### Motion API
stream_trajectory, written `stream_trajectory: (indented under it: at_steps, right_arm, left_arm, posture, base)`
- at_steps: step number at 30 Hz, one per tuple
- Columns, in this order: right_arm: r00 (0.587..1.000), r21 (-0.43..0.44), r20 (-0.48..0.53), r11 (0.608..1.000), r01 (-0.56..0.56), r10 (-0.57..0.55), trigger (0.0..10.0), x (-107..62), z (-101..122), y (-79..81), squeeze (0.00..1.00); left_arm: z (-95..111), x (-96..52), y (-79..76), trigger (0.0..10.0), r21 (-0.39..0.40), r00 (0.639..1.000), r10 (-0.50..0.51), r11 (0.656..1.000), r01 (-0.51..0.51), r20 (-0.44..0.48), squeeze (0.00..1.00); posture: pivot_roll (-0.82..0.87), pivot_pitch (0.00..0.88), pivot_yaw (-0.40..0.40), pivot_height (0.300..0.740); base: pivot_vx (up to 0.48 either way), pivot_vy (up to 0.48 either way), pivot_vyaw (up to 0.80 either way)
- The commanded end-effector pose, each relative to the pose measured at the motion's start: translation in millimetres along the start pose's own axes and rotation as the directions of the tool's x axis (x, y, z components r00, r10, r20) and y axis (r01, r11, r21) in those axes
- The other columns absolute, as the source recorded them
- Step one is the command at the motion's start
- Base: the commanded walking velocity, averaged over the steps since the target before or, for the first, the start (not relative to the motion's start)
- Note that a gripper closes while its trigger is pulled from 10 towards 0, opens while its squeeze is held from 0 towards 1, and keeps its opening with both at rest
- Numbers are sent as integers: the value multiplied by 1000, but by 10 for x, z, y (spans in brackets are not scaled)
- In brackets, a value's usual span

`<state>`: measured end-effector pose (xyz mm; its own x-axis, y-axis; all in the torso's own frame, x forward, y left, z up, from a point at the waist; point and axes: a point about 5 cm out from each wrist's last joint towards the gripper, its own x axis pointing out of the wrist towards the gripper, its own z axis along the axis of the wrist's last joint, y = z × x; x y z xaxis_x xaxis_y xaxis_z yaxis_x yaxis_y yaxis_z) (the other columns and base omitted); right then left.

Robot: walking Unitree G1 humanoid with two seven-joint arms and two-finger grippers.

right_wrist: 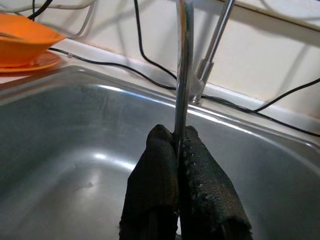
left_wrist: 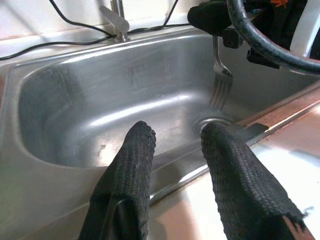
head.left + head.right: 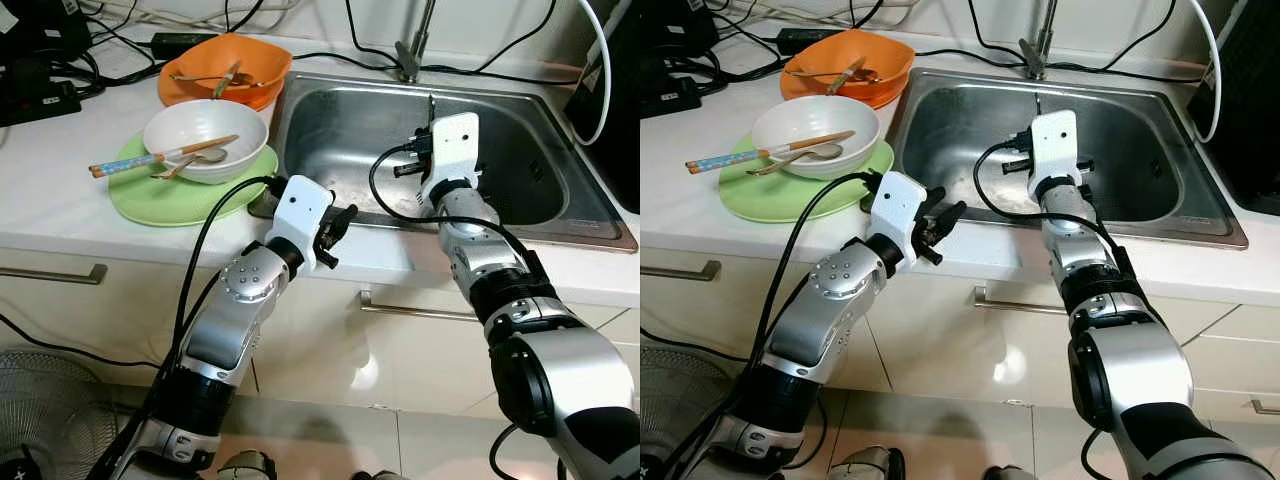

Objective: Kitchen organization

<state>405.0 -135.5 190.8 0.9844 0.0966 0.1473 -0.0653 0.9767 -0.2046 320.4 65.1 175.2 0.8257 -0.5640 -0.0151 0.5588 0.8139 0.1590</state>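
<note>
While the right gripper (image 1: 179, 145) hangs over the steel sink (image 3: 330, 150), its two black fingers are pressed tight together on the handle of a metal fork (image 2: 220, 82), which runs up between them in the right wrist view and, seen from the left wrist, hangs tines down above the drain (image 2: 212, 122) without touching the basin floor. Near the front left corner of the sink, the left gripper (image 2: 175, 150) sits low at the counter edge, its fingers spread apart with nothing between them, aimed across the basin toward the fork. On the white counter (image 3: 60, 200) to the robot's left of the sink lies a green plate (image 3: 150, 200) bearing a white bowl (image 3: 205, 125); a pair of chopsticks (image 3: 160, 157) rests across the bowl's rim with the patterned ends sticking out to the left, and a spoon (image 3: 195, 160) lies in the bowl beside them. Behind this stack stands an orange bowl (image 3: 230, 60) with utensils lying in it, though what kind I cannot tell. A faucet (image 3: 412, 50) rises at the back rim of the sink, and black cables trail along the wall behind it.
</note>
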Motion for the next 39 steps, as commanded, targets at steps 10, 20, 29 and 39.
stream_trajectory:
  at_steps: [10,20,29,39]
  right_arm:
    - [999,-7,22,999,-41,41,10000,2,22,74,969]
    - [999,-13,25,1000,-28,28,10000,-7,9,68,0]
    - [983,96,183,994,-43,24,10000,-3,233,47,0]
    - [962,310,260,937,-160,79,10000,-287,34,256,0]
  left_arm:
    - [16,-24,-77,10000,2,999,-35,999,35,-15,0]
    - [25,-23,-90,10000,0,999,-42,999,42,-15,0]
    - [175,-31,3,10000,71,990,65,995,-74,129,0]
    - [549,-156,227,10000,95,871,247,944,-315,425,0]
  posture:
    - [161,65,-51,740]
    - [160,56,-47,740]
    - [153,55,-46,740]
    - [140,62,-47,740]
  base:
    - [0,0,0]
    - [0,0,0]
    - [0,0,0]
    - [0,0,0]
